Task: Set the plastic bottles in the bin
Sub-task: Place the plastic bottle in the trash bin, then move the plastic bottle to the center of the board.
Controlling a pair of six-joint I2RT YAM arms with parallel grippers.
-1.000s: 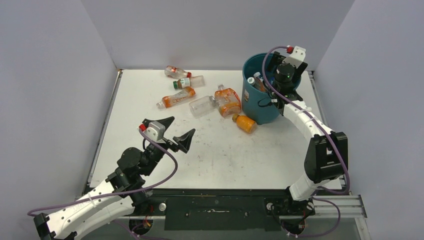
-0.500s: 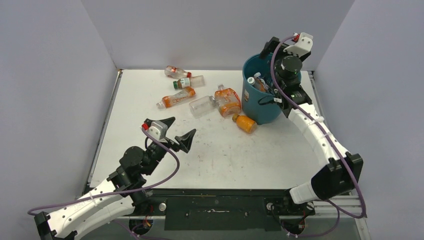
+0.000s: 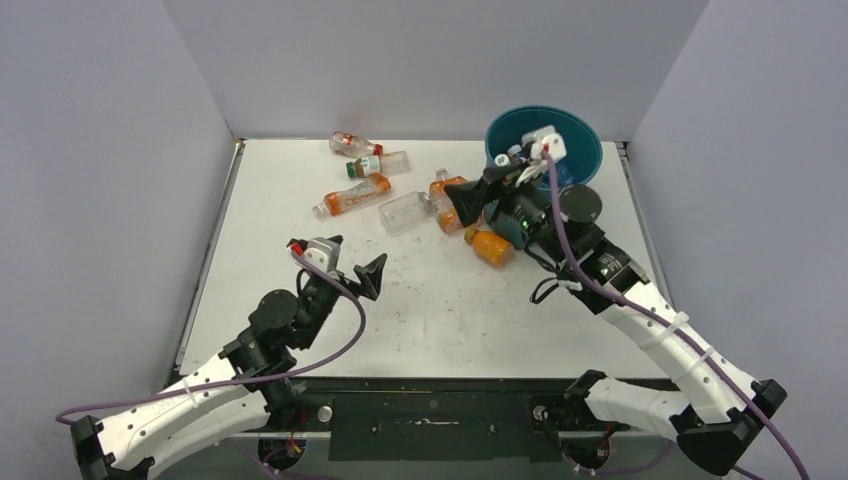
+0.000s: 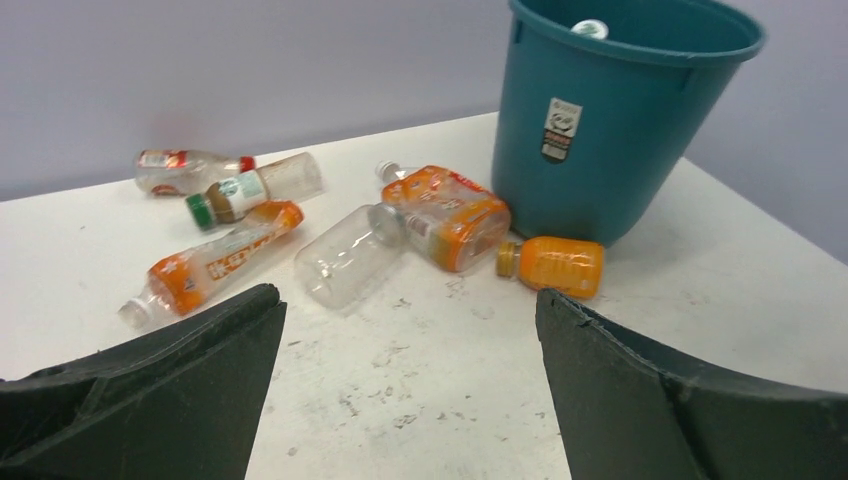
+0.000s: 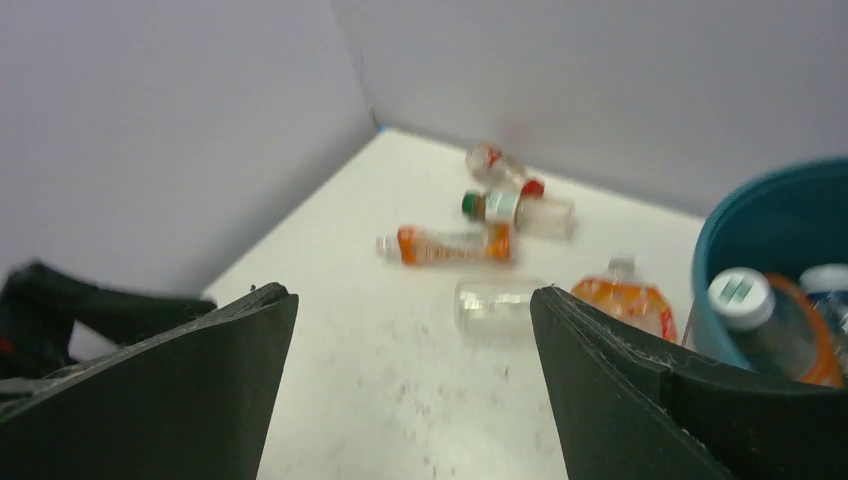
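Observation:
The teal bin [image 3: 582,136] stands at the table's back right, with several plastic bottles inside, one white-capped [image 5: 741,294]. More bottles lie left of it: a red-capped one [image 3: 355,143], a green-capped one [image 3: 375,164], a long orange-label one [image 3: 350,196], a clear one [image 3: 405,212], a crushed orange one [image 4: 445,215] and a small orange one [image 3: 490,246] beside the bin's foot. My right gripper [image 3: 482,190] hangs open and empty above the crushed bottle, just left of the bin. My left gripper [image 3: 350,262] stands open and empty over bare table, nearer the front.
Grey walls close the table on three sides. A raised rail [image 3: 212,250] runs along the left edge. The tabletop [image 4: 440,380] between the left gripper's fingers is scuffed white with nothing on it.
The right arm has swung out of the bin, leftward and toward the front, its jaws standing wider than a second ago. The left gripper has shifted only slightly.

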